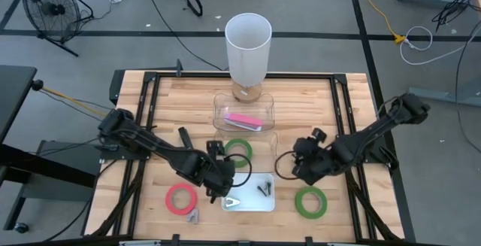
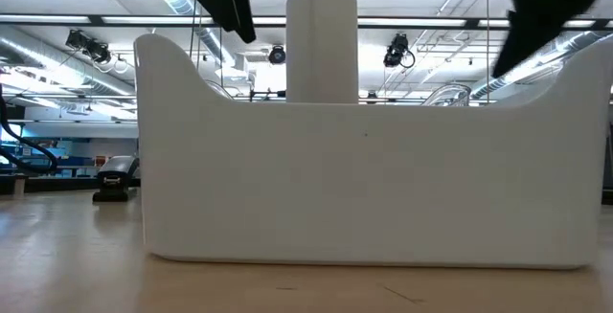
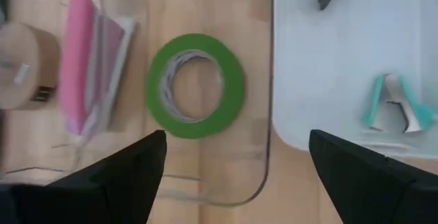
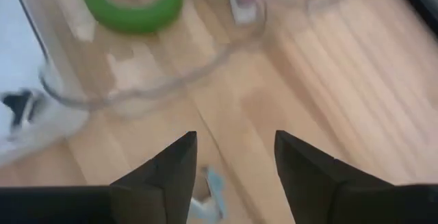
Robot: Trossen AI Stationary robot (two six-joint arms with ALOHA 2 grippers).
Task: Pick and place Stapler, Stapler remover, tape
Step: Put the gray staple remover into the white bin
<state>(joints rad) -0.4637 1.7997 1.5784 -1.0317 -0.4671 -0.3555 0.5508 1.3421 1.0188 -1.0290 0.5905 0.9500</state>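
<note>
stapler [image 1: 244, 120], pink and slim, is seen lying in the clear tray [image 1: 222, 104] just above centre of the high view, at the foot of the tall white cup [image 1: 248, 47].

nearest the lower edge of that view, a small grey piece [image 1: 193, 216] and a red tape roll [image 1: 181, 198] lie at lower left, a green tape roll [image 1: 309, 201] at lower right, and a white tray [image 1: 264, 203] between them holds a teal-handled staple remover [image 1: 231, 200] and a dark one [image 1: 264, 188].

the left gripper [image 1: 218, 189] is held just left of the white tray with its fingers [image 3: 116, 183] spread wide and nothing between them; a careless descent could clip the tray's rim or shove the teal remover out.

the right gripper [image 1: 304, 167] hangs just above the green roll, fingers [image 4: 161, 176] parted and empty; a pale-blue object is glimpsed between them in its wrist view but cannot be identified.

farther up, a second green roll [image 1: 238, 150] sits inside a clear dish [image 1: 269, 142] between the arms. both grippers are near it, so a reach from each side at once could bring them into collision, and the thin clear walls could be misjudged and knocked.
</note>
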